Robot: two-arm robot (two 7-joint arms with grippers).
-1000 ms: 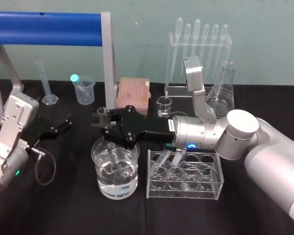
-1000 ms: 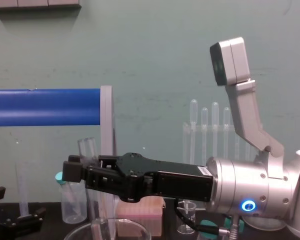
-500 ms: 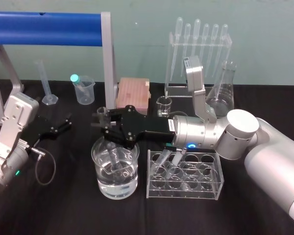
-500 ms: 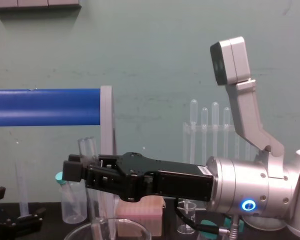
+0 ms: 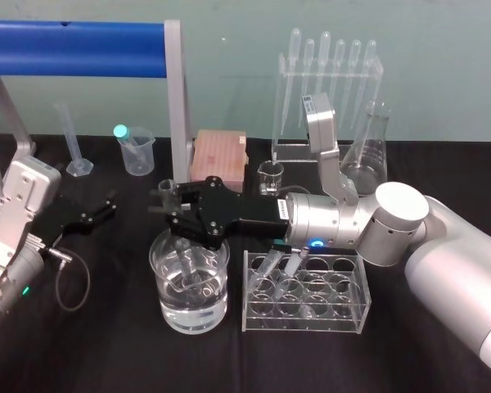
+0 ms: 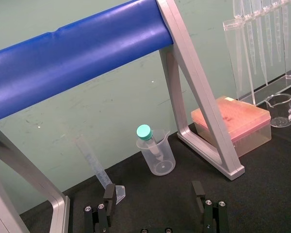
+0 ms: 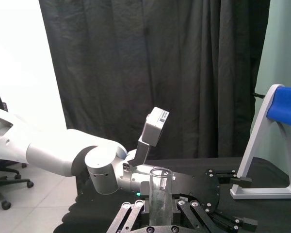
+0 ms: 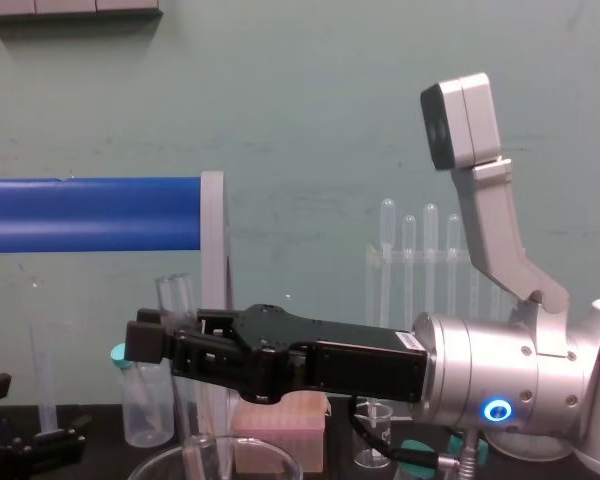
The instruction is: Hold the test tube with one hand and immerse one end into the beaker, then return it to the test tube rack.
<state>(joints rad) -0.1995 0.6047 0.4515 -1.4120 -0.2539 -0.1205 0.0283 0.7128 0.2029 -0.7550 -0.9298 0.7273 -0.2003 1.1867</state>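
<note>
Right claw (image 5: 164, 201) reaches in from the right, over the beaker (image 5: 221, 288), pinching the test tube (image 5: 182, 255) near its upper end. The tube's open top sticks out above the fingers (image 8: 146, 340).
The tube runs down past the beaker rim. Its lower end is inside the beaker and looks to be in the water. I can't tell if it touches the glass bottom. In the chest view it stands close to upright (image 8: 177, 300). The right wrist view shows it clamped between the claw's linkages (image 7: 160, 194).
The beaker sits on the black bench (image 5: 106, 344), front centre, over half full. The test tube rack (image 5: 304, 316) is just beside it on the right, apart from it, with two tubes leaning in its rear-left slots.
Left claw (image 5: 98, 211) is parked low on the left of the bench, well apart from the beaker. Its fingers (image 6: 104, 213) are spread, with nothing between them.
At the back: blue bar frame (image 5: 74, 47), plastic beaker with a teal-capped tube (image 5: 137, 151), pink box (image 5: 218, 155), pipette stand (image 5: 326, 90) and flask (image 5: 368, 160).
</note>
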